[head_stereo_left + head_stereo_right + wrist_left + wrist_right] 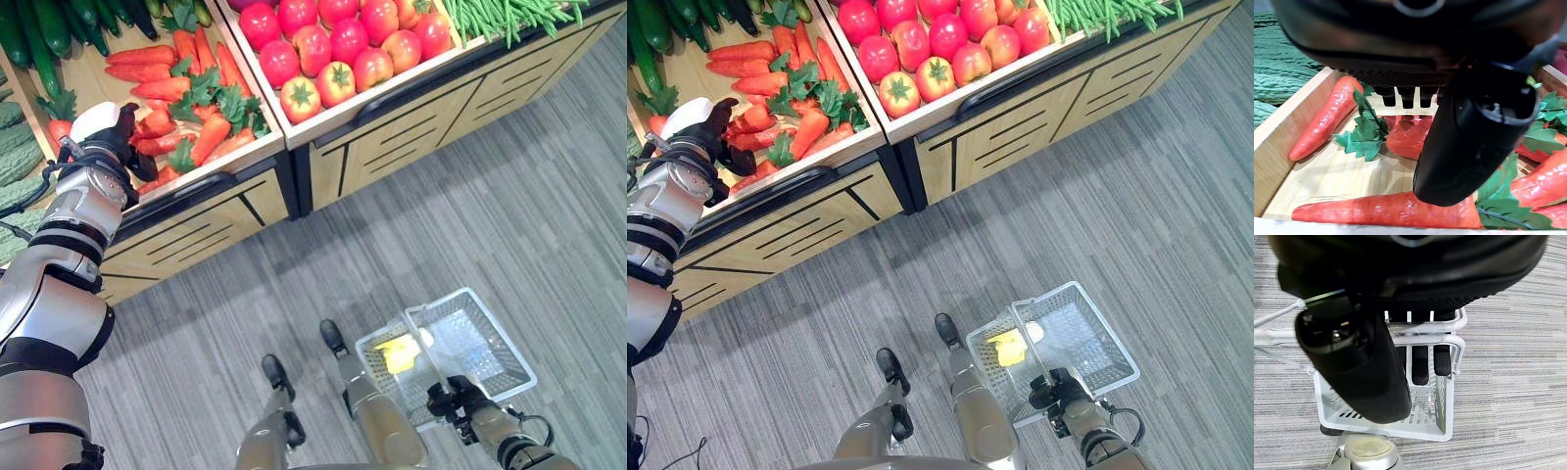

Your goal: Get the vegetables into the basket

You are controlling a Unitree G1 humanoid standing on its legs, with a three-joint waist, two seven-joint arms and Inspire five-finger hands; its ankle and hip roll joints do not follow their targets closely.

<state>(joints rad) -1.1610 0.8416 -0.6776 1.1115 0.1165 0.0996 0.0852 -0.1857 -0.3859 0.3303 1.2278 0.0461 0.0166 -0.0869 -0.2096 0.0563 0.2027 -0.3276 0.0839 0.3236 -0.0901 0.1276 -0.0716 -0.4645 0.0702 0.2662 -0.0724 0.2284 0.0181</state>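
Orange carrots with green tops fill a wooden bin on the produce stand. My left hand hovers over the bin's near left corner, its fingers open and holding nothing. In the left wrist view its thumb hangs above a carrot lying along the bin's front edge, and another carrot lies just under the fingertips. Low at the right, the white plastic basket hangs over the floor. My right hand is shut on its handle. A yellow item lies in the basket.
Red tomatoes fill the bin to the right of the carrots, with green beans beyond them. Dark cucumbers and bumpy green gourds lie to the left. Grey striped floor stretches between the stand and the basket.
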